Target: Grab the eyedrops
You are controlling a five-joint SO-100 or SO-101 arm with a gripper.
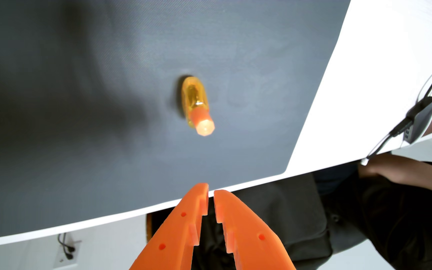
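Observation:
The eyedrops (196,103) are a small amber see-through bottle with an orange cap, standing on a dark grey mat (80,103) near the middle of the wrist view, its cap pointing toward the camera. My orange gripper (211,190) comes in from the bottom edge. Its fingertips nearly touch, with only a thin slit between them and nothing held. The gripper hangs well apart from the bottle, over the mat's near edge.
The mat lies on a white table (365,78). At the right edge sit a dark adapter with cables (417,116). A person's hand (391,171) and dark clothing show below the table edge. A wall socket (65,251) is at the lower left.

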